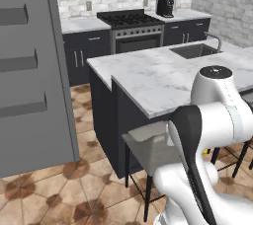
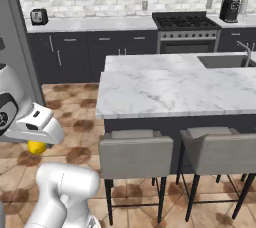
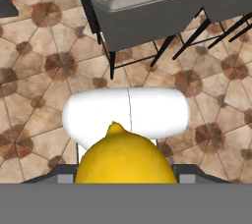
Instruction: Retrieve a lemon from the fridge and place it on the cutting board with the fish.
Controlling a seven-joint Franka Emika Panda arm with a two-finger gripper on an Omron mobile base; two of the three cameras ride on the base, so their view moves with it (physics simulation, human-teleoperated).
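Held close before the hand camera: small bright yellow roundish lemon (image 3: 126, 156), nub pointing away, seated between the two-finger gripper (image 2: 39, 144), jaws clamped on its sides. Seen from the right base camera tucked under the white hand, above brown patterned floor tiles (image 3: 34, 75). Beyond, grey padded bar stools (image 3: 147, 7) at a white marble island counter (image 2: 170, 89). No readable writing anywhere.
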